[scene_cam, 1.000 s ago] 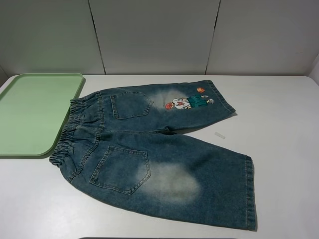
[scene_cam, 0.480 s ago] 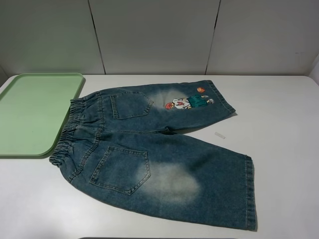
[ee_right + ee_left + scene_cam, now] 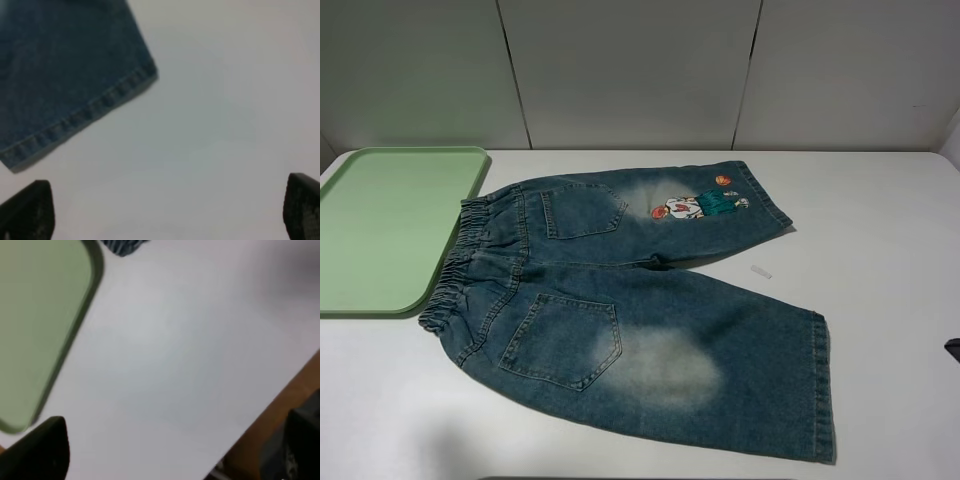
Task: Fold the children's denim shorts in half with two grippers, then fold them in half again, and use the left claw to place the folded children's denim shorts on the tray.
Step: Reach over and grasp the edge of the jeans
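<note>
- Left gripper point(image 3: 174, 447): jaws spread wide with nothing between them. It hangs over bare table point(image 3: 165, 365) beside a corner of the tray point(image 3: 40, 315), with an edge of the shorts point(image 3: 122, 246) just beyond. That looks like a start position for taking the waistband end.
- Right gripper point(image 3: 165, 207): also wide and empty, above the table just off a leg's hem corner, probably the spot it will pinch.
- The shorts lie unfolded and flat, back pockets up. The waistband is just beside the tray and the legs point right, so each gripper has an end to lift for the first fold.
- The tray sits on the left, which suits the left gripper's placing job.
</note>
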`<state>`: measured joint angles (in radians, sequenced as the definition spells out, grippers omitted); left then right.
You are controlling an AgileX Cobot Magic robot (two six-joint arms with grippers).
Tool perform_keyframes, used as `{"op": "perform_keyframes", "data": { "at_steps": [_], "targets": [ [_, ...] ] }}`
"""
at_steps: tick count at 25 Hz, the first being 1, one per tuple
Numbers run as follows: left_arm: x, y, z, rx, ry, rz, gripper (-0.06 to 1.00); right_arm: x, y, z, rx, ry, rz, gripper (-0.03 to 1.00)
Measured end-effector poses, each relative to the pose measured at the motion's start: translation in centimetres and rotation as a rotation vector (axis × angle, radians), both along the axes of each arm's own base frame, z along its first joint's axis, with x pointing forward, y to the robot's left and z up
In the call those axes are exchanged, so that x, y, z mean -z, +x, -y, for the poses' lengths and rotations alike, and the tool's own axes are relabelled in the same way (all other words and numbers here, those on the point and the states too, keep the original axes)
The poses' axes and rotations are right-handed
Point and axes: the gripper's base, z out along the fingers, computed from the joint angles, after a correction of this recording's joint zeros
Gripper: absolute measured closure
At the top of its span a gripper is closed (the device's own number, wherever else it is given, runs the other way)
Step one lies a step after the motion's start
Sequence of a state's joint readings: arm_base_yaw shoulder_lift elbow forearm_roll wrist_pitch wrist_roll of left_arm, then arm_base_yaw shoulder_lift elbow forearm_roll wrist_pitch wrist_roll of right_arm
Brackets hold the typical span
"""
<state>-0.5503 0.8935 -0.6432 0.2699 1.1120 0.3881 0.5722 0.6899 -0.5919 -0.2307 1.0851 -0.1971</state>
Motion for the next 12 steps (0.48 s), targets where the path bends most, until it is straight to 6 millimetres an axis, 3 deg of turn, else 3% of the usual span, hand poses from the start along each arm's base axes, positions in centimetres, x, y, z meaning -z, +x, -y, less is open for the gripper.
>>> {"op": "perform_keyframes", "data": {
  "at_steps": [6,12],
  "targets": [
    [2.5,0.8,0.6,0.039,0.013,-0.029,0.10,1.9,2.1,-3.3,-0.157,-0.081,-0.084,0.27],
    [4.3,0.3,0.3,0.059,0.032,-0.061,0.10,4.3,3.1,-6.2,-0.266,-0.152,-0.171,0.27]
  ]
}}
